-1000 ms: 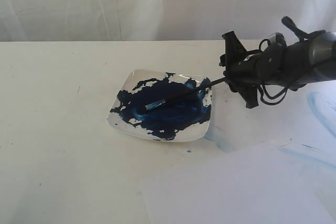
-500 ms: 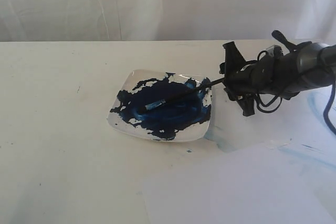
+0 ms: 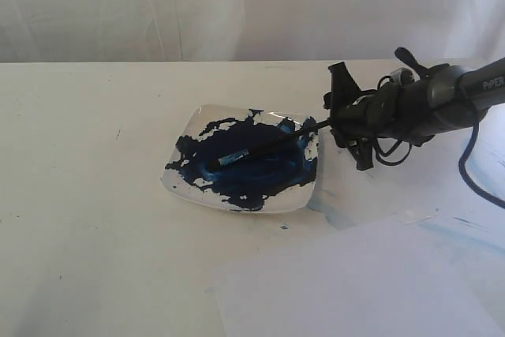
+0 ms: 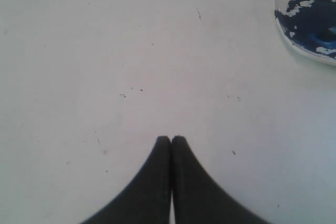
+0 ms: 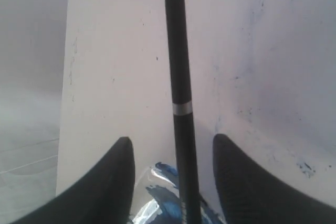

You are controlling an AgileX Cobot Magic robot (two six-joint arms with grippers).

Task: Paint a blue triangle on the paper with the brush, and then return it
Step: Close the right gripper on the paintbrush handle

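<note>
Black brush (image 3: 264, 146): one, on one plate (image 3: 175, 182); one paper (image 3: 355, 282)

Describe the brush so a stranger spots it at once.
On the white table sits a square plate smeared with dark-blue paint. Across it lies the brush: a thin black stick, bristles in the paint, handle jutting past the rim. Nothing else on the plate is slim and straight.

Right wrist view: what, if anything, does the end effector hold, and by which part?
Nothing. The end effector is open, its fingers clear of the brush handle between them.
</note>
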